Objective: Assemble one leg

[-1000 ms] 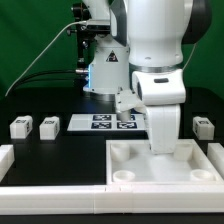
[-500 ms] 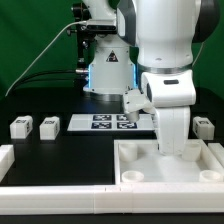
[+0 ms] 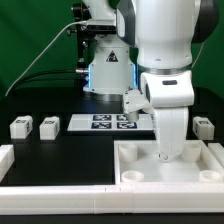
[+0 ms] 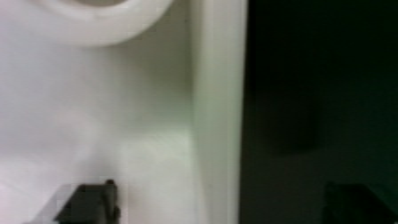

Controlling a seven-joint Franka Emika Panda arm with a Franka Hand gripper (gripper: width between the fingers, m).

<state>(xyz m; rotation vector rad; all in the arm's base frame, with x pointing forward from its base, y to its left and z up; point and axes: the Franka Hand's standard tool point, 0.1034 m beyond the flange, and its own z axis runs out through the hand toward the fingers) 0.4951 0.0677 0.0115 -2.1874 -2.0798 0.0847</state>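
Your tool (image 3: 166,153) has gone still, low in the recessed panel (image 3: 137,160) it just shifted toward the exterior view's right along the desk's (image 3: 70,150) near edge; it grips nothing; every leg (image 3: 48,125) lies untouched by the side edges.

You see three legs in the exterior view: two at nine o'clock, the outer leg (image 3: 20,127) and the inner leg (image 3: 48,126), and a third leg (image 3: 204,127) at three o'clock. You have one marker board (image 3: 105,122) near centre, one recessed white panel (image 3: 170,178) at five o'clock, and one robot arm (image 3: 165,60).
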